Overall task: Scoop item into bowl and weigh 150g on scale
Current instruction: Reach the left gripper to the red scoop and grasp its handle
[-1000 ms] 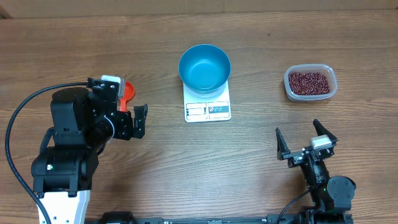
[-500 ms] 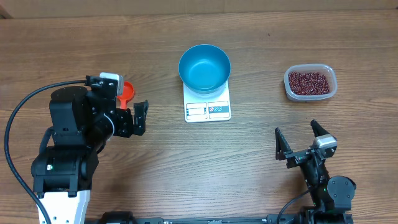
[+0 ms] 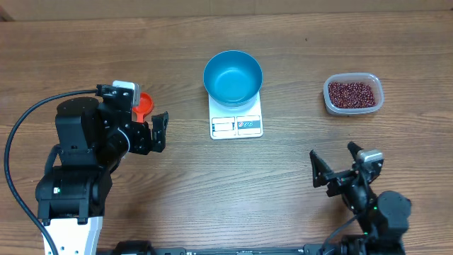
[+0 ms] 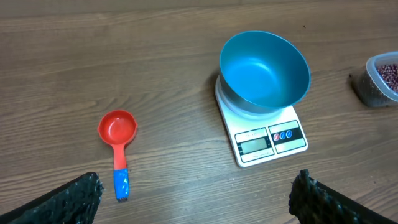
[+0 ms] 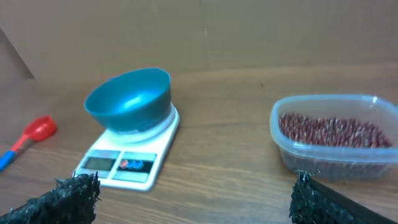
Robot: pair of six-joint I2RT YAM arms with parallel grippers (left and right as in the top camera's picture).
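One deep blue bowl on white scale, maroon beans in tub

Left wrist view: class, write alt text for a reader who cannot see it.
An empty blue bowl sits on a white scale on a wooden table. A red scoop lies to its left, and a tub of beans shows at the right edge. The left pincer is open, holding nothing.

No text, number or brand is legible. The small flat white rectangular kitchen scale shows no readable digits, and its button marks are too small.
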